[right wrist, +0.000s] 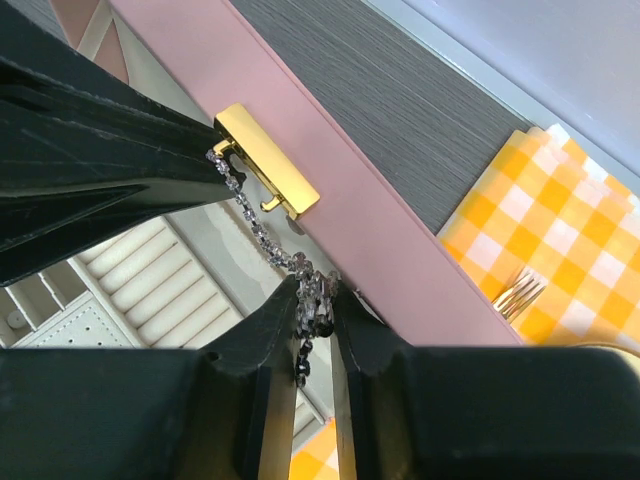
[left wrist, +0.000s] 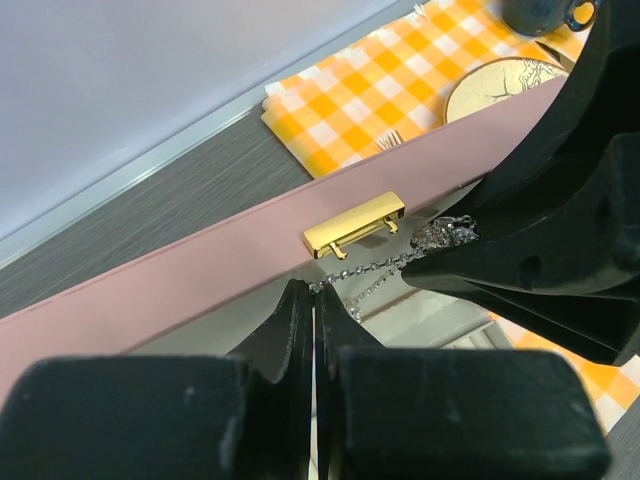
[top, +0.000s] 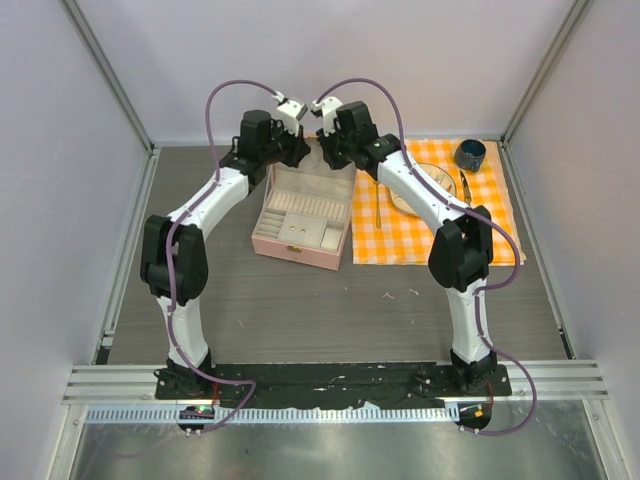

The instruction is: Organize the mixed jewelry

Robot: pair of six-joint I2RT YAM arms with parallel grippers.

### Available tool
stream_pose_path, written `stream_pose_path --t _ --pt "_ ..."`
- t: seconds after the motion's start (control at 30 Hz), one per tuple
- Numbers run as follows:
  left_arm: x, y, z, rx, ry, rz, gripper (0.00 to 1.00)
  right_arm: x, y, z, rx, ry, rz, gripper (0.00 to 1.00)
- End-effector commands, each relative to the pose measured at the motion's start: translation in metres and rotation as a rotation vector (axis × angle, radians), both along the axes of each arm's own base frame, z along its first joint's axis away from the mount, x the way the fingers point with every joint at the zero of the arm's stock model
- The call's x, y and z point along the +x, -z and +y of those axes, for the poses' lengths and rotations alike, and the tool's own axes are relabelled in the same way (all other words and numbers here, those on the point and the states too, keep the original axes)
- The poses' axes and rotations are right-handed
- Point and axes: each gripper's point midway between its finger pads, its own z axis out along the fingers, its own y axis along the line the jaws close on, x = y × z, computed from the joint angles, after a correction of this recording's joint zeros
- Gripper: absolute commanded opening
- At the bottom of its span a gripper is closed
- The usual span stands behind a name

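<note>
Lying nearest the arm bases on the grey brushed table (top: 300,320), a few tiny pale bits (top: 412,292) are too small to identify. Beyond them the pink case (top: 300,250) stands open, its ribbed cream rolls (right wrist: 150,280) partly hidden by black fingers. Beside its shiny gold clasp (left wrist: 353,225), the thin beaded silvery chain (left wrist: 380,268) runs between both claws. The left claw (left wrist: 314,300) pinches one end, fully closed, and the right claw (right wrist: 312,305) clamps a bunched clump. Farther off, orange checked cloth (left wrist: 400,80) carries a fork (left wrist: 390,140), a plate (left wrist: 500,85) and a dark mug (left wrist: 545,12), all cut off.
</note>
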Motion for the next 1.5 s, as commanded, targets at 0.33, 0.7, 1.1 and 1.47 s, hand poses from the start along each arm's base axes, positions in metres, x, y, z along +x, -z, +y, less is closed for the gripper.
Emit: stream_pose_path --t 0.33,0.7,1.1,1.47 --pt "0.003 -0.025 -0.010 -0.016 0.006 -0.051 0.00 0.014 -0.062 -0.009 0.100 0.065 -0.121 0.26" --pt "-0.015 -0.030 -0.008 -0.012 0.027 -0.021 0.00 -0.007 -0.065 0.003 0.161 -0.027 -0.085 0.29" --pt "-0.046 -0.050 -0.003 -0.023 0.063 -0.015 0.00 -0.027 -0.069 0.006 0.184 -0.102 -0.071 0.42" --pt "-0.064 -0.058 -0.005 -0.061 0.091 0.022 0.00 -0.036 -0.066 0.016 0.217 -0.156 -0.044 0.45"
